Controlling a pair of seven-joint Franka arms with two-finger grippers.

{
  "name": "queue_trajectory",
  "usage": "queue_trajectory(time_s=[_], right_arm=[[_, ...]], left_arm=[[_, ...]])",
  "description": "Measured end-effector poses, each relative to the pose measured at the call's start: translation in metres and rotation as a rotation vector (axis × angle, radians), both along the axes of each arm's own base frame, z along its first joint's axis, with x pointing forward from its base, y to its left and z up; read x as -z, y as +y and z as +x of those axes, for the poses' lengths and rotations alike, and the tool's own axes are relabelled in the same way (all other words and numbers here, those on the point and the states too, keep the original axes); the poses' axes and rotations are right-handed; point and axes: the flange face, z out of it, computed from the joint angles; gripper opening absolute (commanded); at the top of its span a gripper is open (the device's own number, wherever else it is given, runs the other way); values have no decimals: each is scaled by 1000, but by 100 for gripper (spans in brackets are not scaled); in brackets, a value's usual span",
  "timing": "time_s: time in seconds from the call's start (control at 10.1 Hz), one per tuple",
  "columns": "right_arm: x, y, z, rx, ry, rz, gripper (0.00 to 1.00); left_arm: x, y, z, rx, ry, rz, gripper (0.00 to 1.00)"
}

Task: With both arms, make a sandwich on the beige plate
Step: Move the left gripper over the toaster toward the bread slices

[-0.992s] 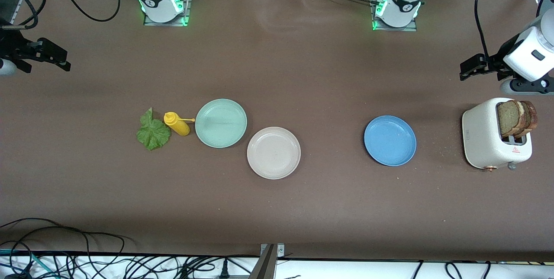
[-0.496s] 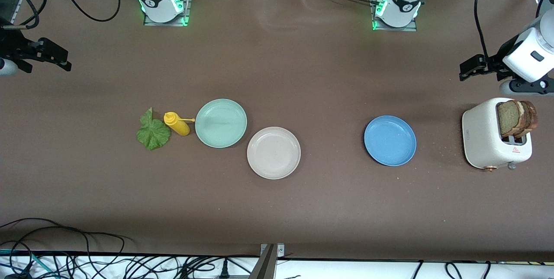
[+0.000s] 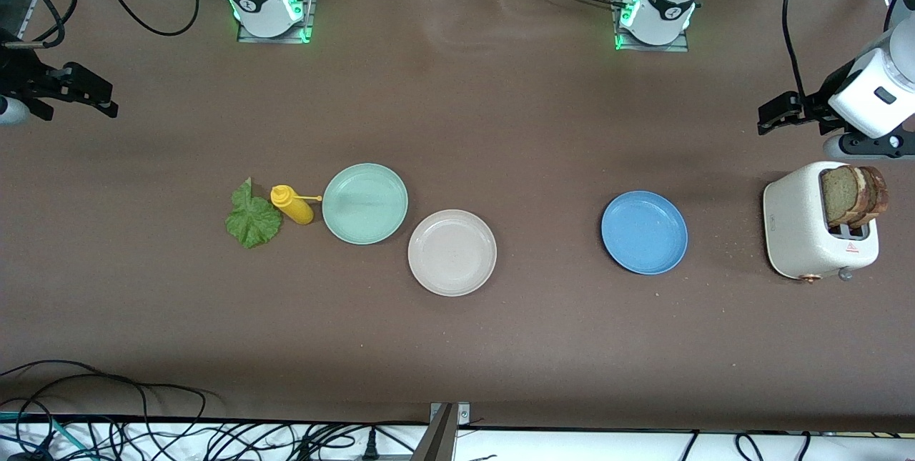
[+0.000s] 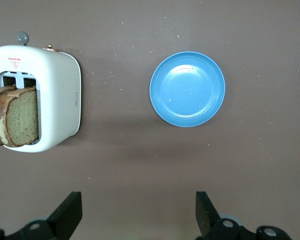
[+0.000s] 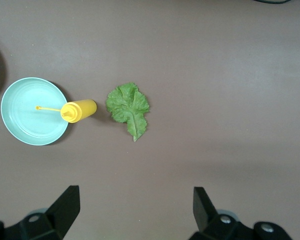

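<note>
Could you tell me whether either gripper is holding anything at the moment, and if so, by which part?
Nothing is held. The left gripper hangs open over bare table by the toaster; the right gripper hangs open at its end of the table.

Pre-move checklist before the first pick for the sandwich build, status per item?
1. Beige plate free to receive bread: ok, nothing lies on it.
2. Bread slices reachable: ok, both stand upright in the toaster at the left arm's end of the table.
3. Lettuce leaf reachable: ok, flat on the table beside the yellow bottle.
4. Left end effector ready: ok, open and holding nothing, above bare table near the toaster.
5. Right end effector ready: ok, open and holding nothing, above bare table near the lettuce.
6. Bottle clear of lettuce pick: cannot tell, it lies very close.
</note>
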Motion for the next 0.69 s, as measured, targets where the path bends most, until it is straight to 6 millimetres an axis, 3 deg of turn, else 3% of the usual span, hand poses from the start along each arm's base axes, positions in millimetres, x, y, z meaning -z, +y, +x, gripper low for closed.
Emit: queue_trajectory(time_s=[0.4, 0.69], right_arm=[[0, 0, 0, 0, 0, 0, 100], [0, 0, 0, 0, 0, 0, 100]], left_arm=[[5, 13, 2, -2, 10, -3, 100], [10, 36, 4, 21, 21, 3, 100]])
